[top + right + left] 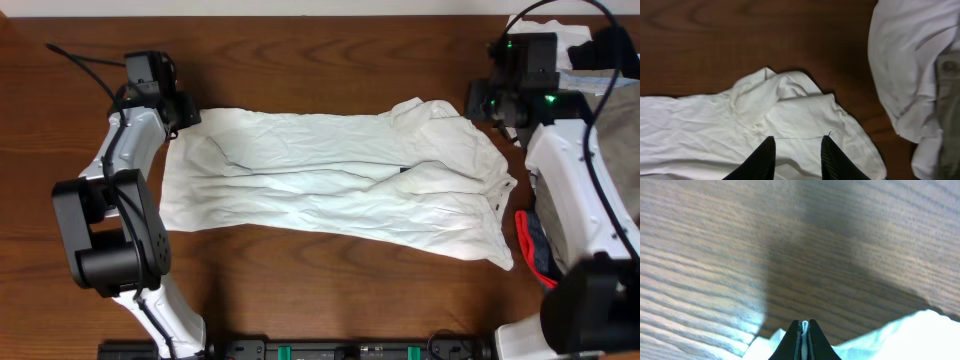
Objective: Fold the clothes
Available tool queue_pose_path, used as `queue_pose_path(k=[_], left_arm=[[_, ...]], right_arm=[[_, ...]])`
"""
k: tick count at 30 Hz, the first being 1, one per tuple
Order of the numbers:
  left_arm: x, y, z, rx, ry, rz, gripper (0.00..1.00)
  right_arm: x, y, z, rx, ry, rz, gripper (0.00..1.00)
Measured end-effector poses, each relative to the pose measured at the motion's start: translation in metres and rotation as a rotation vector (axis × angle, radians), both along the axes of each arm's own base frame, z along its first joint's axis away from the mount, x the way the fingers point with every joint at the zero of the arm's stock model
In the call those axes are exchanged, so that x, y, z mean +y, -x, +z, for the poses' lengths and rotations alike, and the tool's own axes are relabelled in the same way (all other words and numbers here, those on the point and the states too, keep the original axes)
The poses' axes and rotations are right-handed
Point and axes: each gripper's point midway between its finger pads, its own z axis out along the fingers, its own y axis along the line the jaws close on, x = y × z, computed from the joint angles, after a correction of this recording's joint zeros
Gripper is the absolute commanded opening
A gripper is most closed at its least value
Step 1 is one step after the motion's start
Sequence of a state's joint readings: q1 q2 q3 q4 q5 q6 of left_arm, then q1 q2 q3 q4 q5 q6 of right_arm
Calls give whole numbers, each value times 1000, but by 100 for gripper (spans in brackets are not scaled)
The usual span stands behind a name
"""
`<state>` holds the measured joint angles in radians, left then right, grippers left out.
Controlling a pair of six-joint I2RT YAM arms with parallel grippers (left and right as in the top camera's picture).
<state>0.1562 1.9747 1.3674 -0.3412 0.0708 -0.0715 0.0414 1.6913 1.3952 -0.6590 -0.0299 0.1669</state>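
Note:
The large wrinkled white garment lies spread across the middle of the table, with a small dark label near its right half. At its far left corner my left gripper is shut on a thin fold of the white cloth, low over the wood. My right gripper is at the garment's far right corner. In the right wrist view the right gripper is open, its fingers apart over the garment's folded corner, with cloth beneath and between them.
A pile of other clothes sits at the far right: a white piece, khaki fabric and a black piece. A red and blue item lies by the right arm's base. Bare wood runs along the front.

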Motion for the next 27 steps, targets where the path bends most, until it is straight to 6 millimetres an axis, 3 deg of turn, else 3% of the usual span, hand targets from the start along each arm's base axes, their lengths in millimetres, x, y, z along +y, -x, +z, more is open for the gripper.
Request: queue_pose_path(k=[6, 14, 23, 27], left_arm=[[-2, 10, -6, 49, 12, 7, 6], [-4, 22, -8, 94, 30, 27, 6], [-3, 18, 44, -19, 16, 30, 6], [-4, 19, 50, -30, 15, 30, 6]], right_arm=[[7, -18, -48, 59, 2, 13, 29], [12, -59, -66, -48, -19, 24, 30], [23, -67, -119, 11, -73, 48, 31], [26, -69, -134, 26, -89, 49, 31]])
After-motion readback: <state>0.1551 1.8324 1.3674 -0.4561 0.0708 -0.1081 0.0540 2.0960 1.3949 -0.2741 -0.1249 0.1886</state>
